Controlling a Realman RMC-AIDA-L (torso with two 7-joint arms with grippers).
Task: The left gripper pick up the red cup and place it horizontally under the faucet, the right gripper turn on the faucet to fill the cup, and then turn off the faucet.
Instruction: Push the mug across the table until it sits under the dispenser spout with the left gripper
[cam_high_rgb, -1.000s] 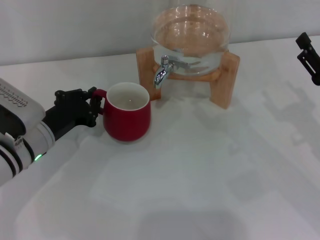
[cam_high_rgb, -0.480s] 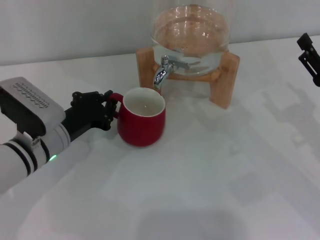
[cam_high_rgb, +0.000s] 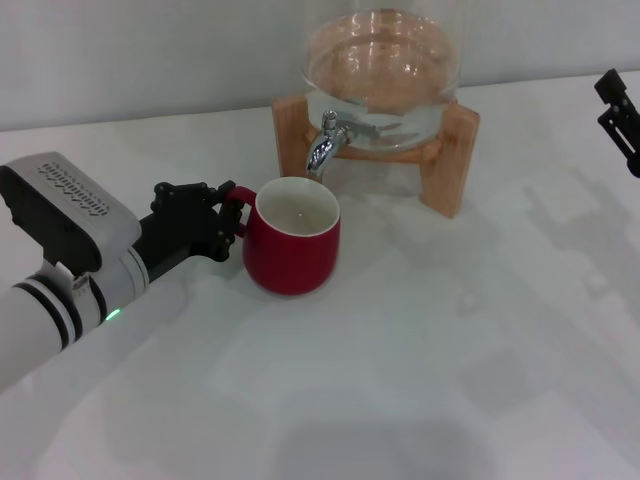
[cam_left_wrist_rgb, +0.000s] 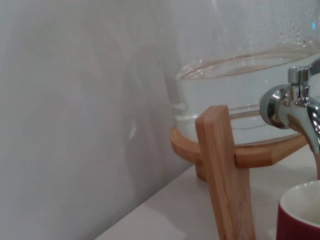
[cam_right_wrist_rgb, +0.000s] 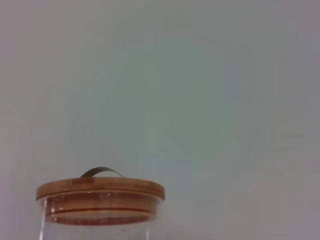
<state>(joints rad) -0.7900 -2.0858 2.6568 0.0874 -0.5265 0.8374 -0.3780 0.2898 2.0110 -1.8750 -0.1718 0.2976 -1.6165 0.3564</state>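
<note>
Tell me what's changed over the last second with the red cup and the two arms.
The left gripper, shut on the handle of the red cup, has carried the cup rightward toward the faucet; its rim now sits just below and in front of the spout. Grip unchanged. The right gripper stayed parked at the far right edge; the glass jar and wooden stand didn't move.
</note>
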